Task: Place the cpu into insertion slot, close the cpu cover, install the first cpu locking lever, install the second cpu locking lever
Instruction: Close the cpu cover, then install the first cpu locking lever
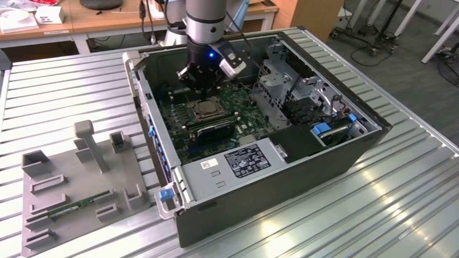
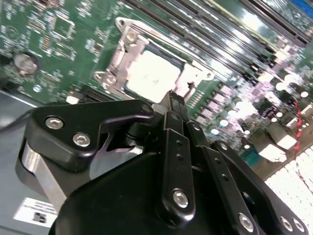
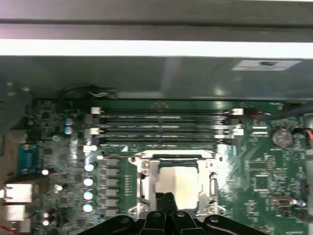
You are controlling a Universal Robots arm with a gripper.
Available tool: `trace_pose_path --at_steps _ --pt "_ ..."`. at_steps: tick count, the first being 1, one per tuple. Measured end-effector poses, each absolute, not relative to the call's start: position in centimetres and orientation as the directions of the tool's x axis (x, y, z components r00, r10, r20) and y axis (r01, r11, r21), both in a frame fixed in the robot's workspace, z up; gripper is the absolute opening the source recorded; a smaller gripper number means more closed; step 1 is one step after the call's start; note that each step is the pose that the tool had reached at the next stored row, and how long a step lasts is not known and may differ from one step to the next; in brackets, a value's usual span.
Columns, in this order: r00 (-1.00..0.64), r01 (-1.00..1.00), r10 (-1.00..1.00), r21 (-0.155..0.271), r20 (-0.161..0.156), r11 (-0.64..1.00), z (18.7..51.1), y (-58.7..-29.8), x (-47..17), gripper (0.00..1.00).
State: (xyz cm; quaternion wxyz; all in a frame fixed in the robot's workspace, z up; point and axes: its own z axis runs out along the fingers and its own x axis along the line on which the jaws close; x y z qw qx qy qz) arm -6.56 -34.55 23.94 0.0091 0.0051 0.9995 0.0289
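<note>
While the gripper (image 3: pixel 166 198) hung low inside the computer case (image 1: pixel 287 177): its two fingers were pressed together with nothing between them, tips just above one edge of the chip.
Chip (image 3: pixel 183 183): lay flat in the socket (image 3: pixel 172 162) on the green board (image 3: pixel 54 147), pale face up.
Cover (image 3: pixel 146 181): appeared folded down, framing the chip on all sides.
Levers: too thin to tell whether latched.
Chip handling: probably light, thin and stiff, with a delicate underside; best held by opposite edges and kept level.
Cover handling: likely springy sheet metal on a hinge; safer to press on the frame than on the chip's face.
</note>
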Motion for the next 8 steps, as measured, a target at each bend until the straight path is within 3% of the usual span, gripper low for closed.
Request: trace_pose_path --at_steps 8 --pt "-1.000 0.009 0.011 0.058 -0.018 0.998 23.9 -34.5 -5.2 0.11"
